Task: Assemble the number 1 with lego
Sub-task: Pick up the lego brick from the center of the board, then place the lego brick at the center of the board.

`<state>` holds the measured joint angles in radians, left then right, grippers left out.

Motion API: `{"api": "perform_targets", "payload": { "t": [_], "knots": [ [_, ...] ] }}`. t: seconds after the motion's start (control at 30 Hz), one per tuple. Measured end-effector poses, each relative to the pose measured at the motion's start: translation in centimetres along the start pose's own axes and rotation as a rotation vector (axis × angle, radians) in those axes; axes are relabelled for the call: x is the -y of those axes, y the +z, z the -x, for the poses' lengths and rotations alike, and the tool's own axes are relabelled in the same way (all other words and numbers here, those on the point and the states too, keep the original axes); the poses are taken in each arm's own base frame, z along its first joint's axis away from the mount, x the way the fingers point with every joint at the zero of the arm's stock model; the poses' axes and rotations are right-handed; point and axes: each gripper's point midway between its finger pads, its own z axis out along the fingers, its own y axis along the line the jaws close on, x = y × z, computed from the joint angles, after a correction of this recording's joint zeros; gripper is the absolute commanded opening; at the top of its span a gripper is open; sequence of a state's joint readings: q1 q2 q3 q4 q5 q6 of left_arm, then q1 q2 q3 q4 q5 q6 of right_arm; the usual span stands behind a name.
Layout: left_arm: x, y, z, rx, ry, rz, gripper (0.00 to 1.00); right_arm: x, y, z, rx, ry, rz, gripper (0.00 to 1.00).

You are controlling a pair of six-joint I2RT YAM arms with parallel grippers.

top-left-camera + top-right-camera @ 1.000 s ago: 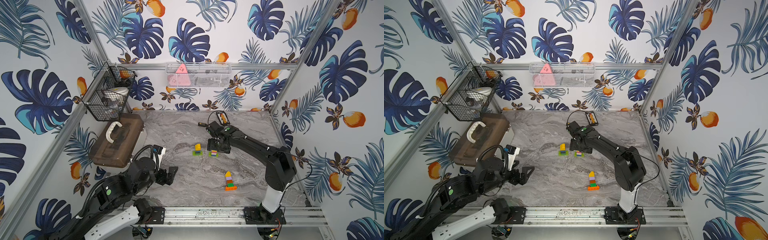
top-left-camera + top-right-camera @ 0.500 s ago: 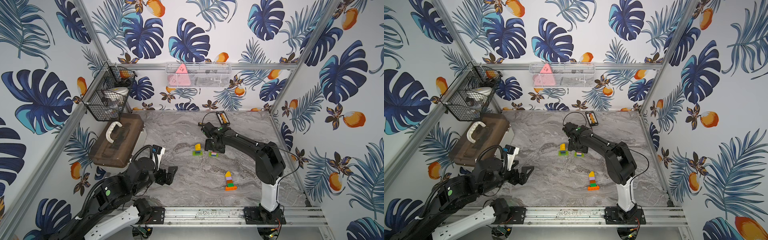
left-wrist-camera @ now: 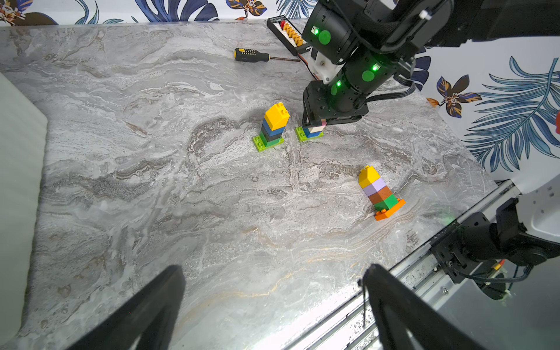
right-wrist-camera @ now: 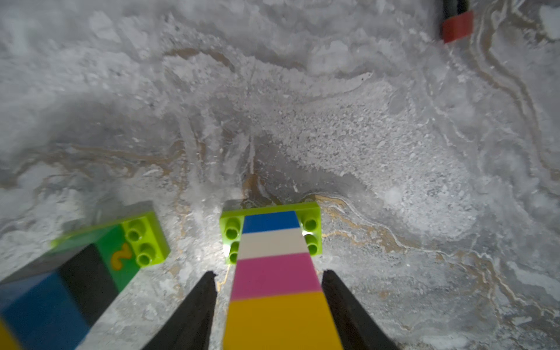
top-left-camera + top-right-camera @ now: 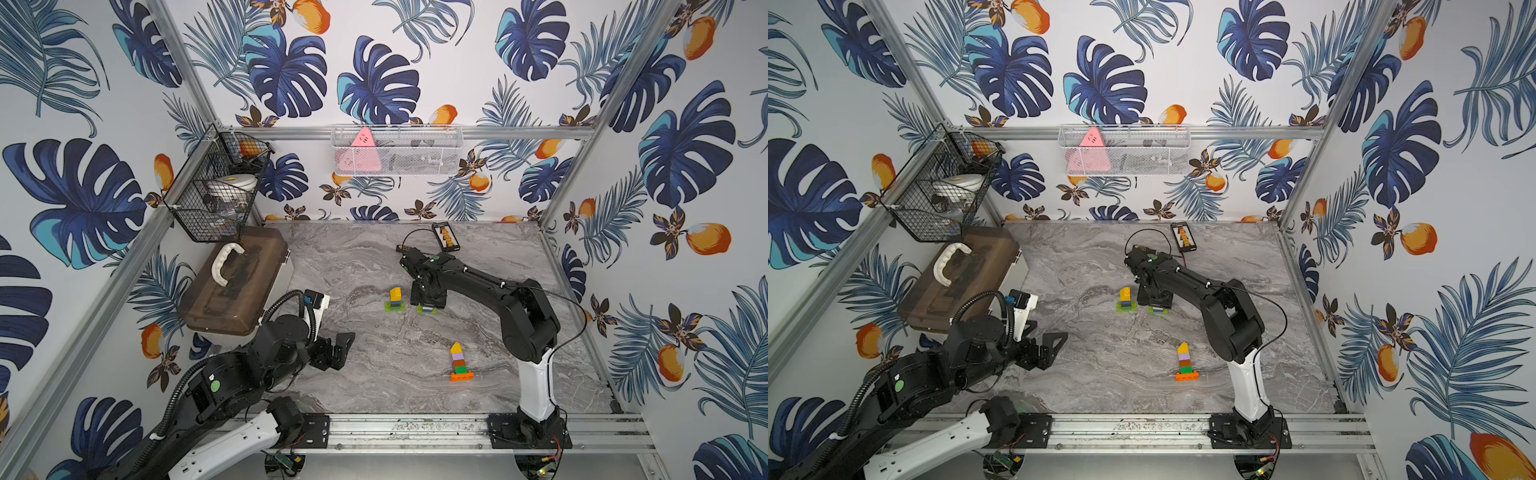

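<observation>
Three lego towers stand on the marble table. My right gripper (image 5: 428,297) (image 4: 268,272) is lowered over the middle tower (image 4: 272,242) (image 3: 310,131), a lime base with blue, white, pink and yellow bricks. Its black fingers (image 4: 200,300) stand either side of the pink and yellow bricks, open, with a thin gap on one side. Just left of it stands a tower (image 5: 395,299) (image 3: 272,127) with a lime base and a yellow top. The third tower (image 5: 458,361) (image 5: 1185,361), on an orange base, stands nearer the front. My left gripper (image 5: 338,345) (image 3: 272,269) hangs open and empty at the front left.
A brown lidded case (image 5: 237,286) sits at the left edge under a black wire basket (image 5: 216,195). A yellow-and-black screwdriver (image 3: 251,55) and a black connector board (image 5: 445,237) lie at the back. A metal rail (image 5: 407,428) runs along the front.
My right gripper has shifted slightly left and forward onto the middle tower, and its jaws have narrowed around it. The left arm has not moved.
</observation>
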<state>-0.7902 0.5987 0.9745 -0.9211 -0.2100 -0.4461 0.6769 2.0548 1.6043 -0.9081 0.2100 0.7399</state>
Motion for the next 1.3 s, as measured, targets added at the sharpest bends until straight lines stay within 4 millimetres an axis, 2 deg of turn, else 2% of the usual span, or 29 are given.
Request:
{"api": "perform_targets", "payload": {
  "t": [0.23,0.53,0.63,0.73,0.87,1.0,1.1,1.3],
  "knots": [
    [0.0,0.0,0.0,0.001,0.0,0.0,0.99,0.6,0.6,-0.3,-0.016,0.006,-0.014,0.5],
    [0.0,-0.2,0.1,0.007,-0.002,-0.001,0.99,0.6,0.4,0.1,-0.012,-0.005,-0.005,0.25],
    [-0.1,-0.2,0.1,0.011,-0.003,-0.001,0.99,0.7,0.2,0.0,-0.018,-0.014,-0.006,0.21],
    [-0.1,-0.3,0.1,0.013,-0.003,-0.001,0.99,0.7,-0.8,-0.1,-0.033,-0.039,0.006,0.19],
    [-0.1,-0.4,0.2,0.019,-0.005,-0.003,0.99,0.6,-4.0,-0.7,-0.078,-0.1,0.057,0.18],
    [-0.2,-0.6,0.2,0.026,-0.008,-0.005,0.99,1.6,-6.6,-3.6,-0.187,-0.165,0.107,0.19],
    [-0.2,-0.9,0.3,0.036,-0.01,-0.01,0.99,2.4,-8.5,-7.1,-0.312,-0.201,0.156,0.19],
    [-0.2,-1.1,0.4,0.045,-0.013,-0.014,0.99,0.7,-11.0,-14.3,-0.5,-0.361,0.189,0.22]
  ]
}}
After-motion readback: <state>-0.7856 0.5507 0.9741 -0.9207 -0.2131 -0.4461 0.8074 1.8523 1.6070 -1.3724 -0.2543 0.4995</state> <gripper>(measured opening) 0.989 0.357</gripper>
